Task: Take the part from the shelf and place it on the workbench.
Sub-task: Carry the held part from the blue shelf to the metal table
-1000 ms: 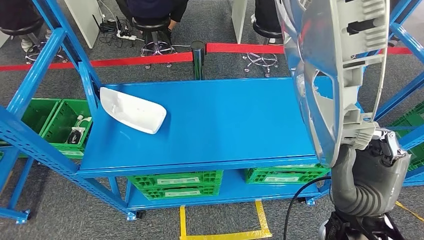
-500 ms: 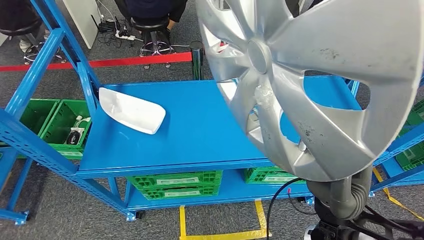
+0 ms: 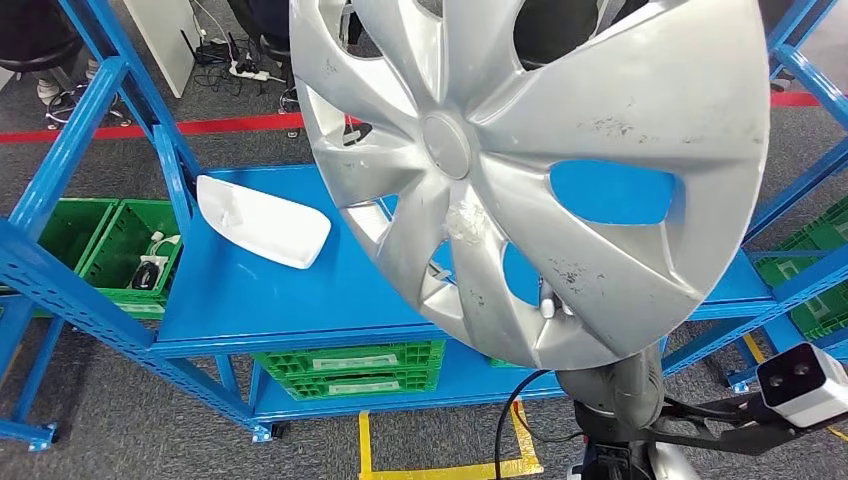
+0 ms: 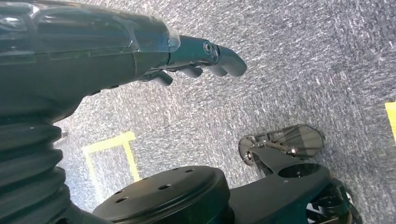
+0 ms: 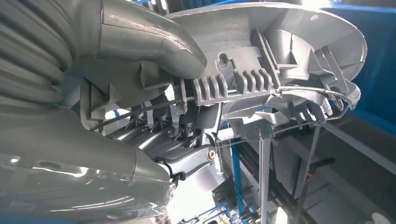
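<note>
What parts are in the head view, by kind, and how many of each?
Silver plastic wheel cover, held by the right hand: 1
White plastic shell part on the blue shelf: 1
Total: 2

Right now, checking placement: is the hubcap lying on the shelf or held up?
Held up: the hubcap stands tilted on edge above the blue shelf, gripped by the right hand.

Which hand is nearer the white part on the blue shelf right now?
Hard to say. The right hand holds the hubcap up, apart from the white part; the left hand hangs over the carpet.
</note>
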### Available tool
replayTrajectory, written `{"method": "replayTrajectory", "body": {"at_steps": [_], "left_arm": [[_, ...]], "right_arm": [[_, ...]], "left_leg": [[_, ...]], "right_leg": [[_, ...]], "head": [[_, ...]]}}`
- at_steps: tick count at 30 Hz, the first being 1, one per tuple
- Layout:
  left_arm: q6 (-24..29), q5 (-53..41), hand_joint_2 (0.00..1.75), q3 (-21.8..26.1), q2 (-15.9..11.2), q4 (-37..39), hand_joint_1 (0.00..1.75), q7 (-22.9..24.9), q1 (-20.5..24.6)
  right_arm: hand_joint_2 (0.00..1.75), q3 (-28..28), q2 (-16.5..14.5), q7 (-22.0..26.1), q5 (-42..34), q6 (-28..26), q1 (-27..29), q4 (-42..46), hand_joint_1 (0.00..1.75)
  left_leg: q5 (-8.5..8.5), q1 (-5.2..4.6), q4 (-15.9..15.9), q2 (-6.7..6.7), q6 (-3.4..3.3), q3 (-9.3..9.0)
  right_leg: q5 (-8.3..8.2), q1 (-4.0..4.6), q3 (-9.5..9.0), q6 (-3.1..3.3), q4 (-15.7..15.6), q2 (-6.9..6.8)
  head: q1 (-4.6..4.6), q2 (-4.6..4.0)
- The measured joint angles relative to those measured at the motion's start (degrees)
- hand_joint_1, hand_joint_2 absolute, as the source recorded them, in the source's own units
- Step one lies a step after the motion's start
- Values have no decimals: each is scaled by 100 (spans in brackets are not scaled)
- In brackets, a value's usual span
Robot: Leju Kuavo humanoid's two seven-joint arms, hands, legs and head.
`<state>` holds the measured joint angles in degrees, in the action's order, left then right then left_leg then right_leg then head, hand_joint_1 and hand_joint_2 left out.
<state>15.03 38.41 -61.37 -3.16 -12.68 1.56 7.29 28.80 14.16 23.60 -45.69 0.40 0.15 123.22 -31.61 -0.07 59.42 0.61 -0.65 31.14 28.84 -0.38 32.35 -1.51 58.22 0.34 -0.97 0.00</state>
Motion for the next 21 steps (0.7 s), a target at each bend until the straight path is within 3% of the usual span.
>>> {"method": "replayTrajectory", "body": {"at_steps": [12,21], "left_arm": [[-282,301,175,8,-26,0,0,-55,-6],[-502,212,175,9,90,0,0,109,-8]], "right_arm": [[175,50,-21,262,-291,14,192,-319,175],[175,53,-1,114,-50,-429,317,-365,175]], "left_leg": [[0,0,0,-42,0,2],[0,-1,0,-62,0,4]], "right_leg": [[0,0,-1,0,-1,-7],[0,0,-1,0,-2,-9]], "head": [[0,0],[0,0]]}}
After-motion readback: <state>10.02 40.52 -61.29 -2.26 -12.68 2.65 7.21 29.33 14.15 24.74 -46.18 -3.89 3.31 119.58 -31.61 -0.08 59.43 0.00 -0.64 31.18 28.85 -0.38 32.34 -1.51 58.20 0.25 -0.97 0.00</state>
